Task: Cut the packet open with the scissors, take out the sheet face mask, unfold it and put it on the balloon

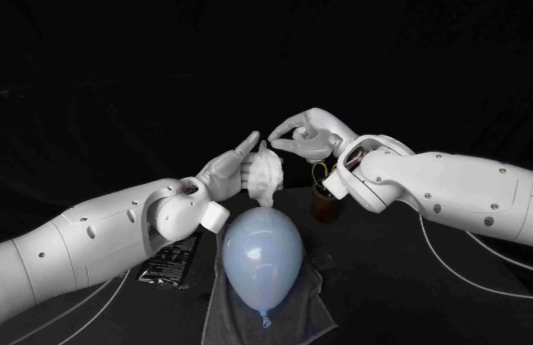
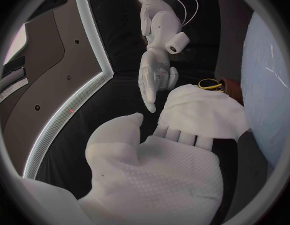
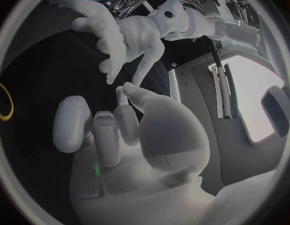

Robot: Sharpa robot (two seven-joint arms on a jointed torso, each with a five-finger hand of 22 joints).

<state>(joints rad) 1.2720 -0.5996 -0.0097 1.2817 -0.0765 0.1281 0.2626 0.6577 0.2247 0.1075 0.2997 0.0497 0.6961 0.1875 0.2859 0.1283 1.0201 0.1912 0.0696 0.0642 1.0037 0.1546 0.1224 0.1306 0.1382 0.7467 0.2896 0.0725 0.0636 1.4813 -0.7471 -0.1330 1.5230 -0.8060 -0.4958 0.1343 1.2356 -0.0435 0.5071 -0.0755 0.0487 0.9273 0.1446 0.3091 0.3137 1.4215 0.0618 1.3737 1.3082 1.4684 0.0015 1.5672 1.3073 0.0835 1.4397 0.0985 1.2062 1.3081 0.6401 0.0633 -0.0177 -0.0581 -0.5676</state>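
My left hand (image 1: pixel 236 169) is raised above the far end of the balloon and holds the white sheet face mask (image 1: pixel 266 174), still bunched, which lies draped over its fingers (image 2: pixel 182 135). The mask (image 2: pixel 204 112) hangs down almost to the balloon (image 1: pixel 263 252), a pale blue one lying lengthwise on a grey cloth (image 1: pixel 306 318). My right hand (image 1: pixel 304 135) hovers just beyond the mask with nothing in it, thumb and one finger (image 2: pixel 149 97) reaching toward the mask. The left hand (image 3: pixel 123 40) faces my right hand (image 3: pixel 120 130). The black packet (image 1: pixel 169 263) lies under my left forearm.
A brown holder (image 1: pixel 324 206) stands under my right wrist, and a yellow loop (image 2: pixel 210 85) shows at its top. White cables (image 1: pixel 467 272) trail over the table below the right arm.
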